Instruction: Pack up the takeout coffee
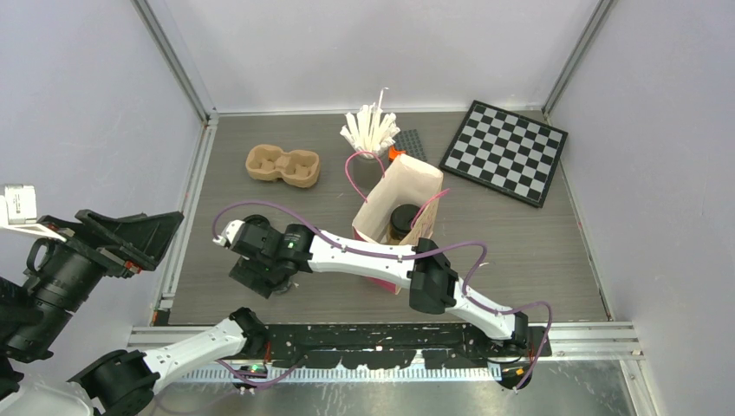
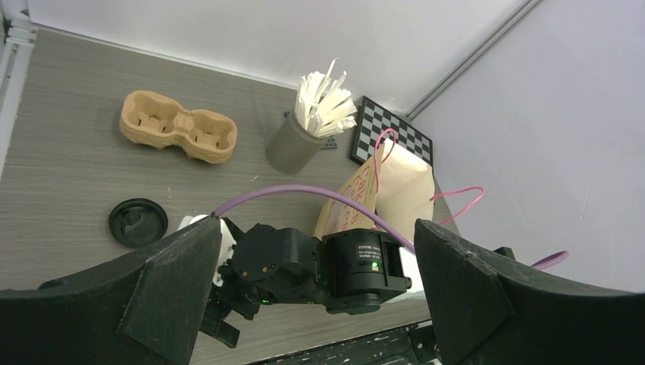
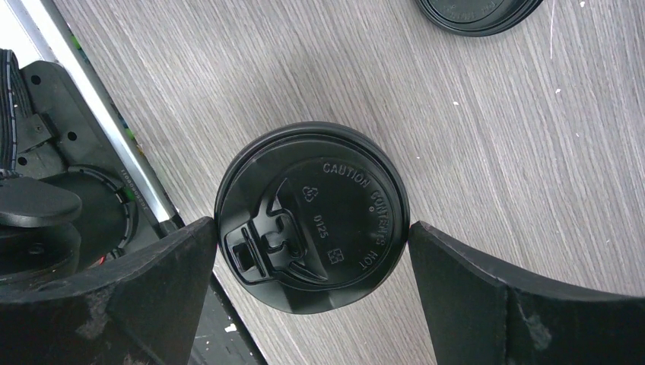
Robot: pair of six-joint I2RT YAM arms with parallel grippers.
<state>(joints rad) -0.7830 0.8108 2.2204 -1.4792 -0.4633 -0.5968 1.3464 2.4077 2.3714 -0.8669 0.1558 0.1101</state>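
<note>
Right pincer [image 3: 310,228] stands wide apart, one finger on each side of a lidded coffee cup [image 3: 316,251] near the near-left corner of the surface [image 3: 494,152]; contact cannot be told. Left pincer [image 2: 318,228] gapes, holding nothing. Second cup [image 1: 403,218] sits in the paper bag [image 1: 407,180].

Soft, even light from overhead, bright enough; shadows on my surface [image 1: 537,260] are faint. Only a dull sheen on the black lid [image 3: 335,198]. The fingers [image 3: 114,304] of my right tool [image 3: 310,228] look dark, slightly soft-edged.
</note>
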